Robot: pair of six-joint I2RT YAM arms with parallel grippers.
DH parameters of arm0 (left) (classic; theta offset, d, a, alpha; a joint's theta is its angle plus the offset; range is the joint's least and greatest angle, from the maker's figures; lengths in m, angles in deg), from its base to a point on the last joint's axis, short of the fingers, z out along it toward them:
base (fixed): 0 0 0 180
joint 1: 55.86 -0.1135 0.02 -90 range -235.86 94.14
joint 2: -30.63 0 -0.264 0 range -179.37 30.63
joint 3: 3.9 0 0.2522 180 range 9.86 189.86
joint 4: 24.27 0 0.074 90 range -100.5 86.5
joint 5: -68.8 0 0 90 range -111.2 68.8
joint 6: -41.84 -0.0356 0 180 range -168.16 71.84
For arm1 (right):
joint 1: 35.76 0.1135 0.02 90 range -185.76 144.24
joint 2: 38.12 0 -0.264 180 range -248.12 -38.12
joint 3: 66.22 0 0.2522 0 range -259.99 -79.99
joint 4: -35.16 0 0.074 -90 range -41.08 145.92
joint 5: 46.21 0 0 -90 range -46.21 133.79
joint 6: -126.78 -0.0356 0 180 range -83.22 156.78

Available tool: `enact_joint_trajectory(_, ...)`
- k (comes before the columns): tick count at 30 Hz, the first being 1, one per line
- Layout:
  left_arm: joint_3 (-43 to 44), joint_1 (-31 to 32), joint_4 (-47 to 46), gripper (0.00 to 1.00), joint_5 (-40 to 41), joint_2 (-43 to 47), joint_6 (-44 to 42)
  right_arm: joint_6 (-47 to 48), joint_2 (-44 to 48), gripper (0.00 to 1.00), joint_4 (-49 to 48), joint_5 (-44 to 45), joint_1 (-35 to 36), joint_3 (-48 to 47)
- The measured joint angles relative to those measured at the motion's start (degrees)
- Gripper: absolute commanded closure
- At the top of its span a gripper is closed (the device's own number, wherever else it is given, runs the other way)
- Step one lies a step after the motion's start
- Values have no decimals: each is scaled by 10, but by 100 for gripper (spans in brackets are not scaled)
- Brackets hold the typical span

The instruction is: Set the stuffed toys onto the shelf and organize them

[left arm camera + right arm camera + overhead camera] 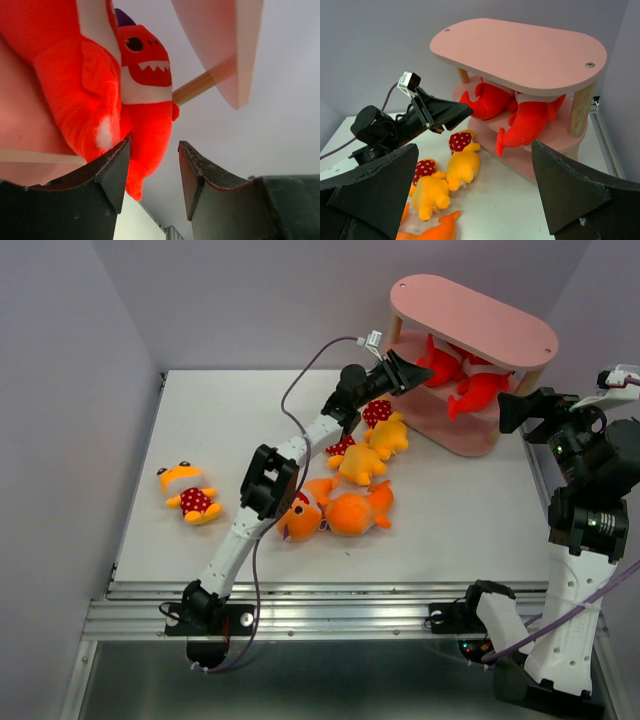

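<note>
Right tool (475, 147): held near, right of shelf (470, 315); fingers spread wide, nothing grasped.
Orange sharks (358, 512): two, laid touching on bench (450, 530), in front-left of shelf.
Lone yellow figure (190, 492): noted well left of shelf.
Yellow figure pair (362, 462): seen near shelf's left end.
Left tool (154, 150): released, jaws apart, at shelf's left end by middle tier.
Red sharks (478, 390): two, lodged on shelf's middle tier, one tail hung over edge.
</note>
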Motion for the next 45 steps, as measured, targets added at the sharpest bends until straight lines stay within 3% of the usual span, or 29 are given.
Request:
enact_joint_trajectory(13, 0, -1, 7, 46, 67, -2, 49, 0, 10, 0, -4, 0, 0, 9)
enact_joint_trajectory(23, -48, -5, -2, 46, 90, -2, 93, 0, 12, 0, -4, -2, 0, 9)
enact_joint_trajectory(45, -92, -13, -86, 38, 65, 8, 129, 0, 16, 0, -8, -4, 0, 19)
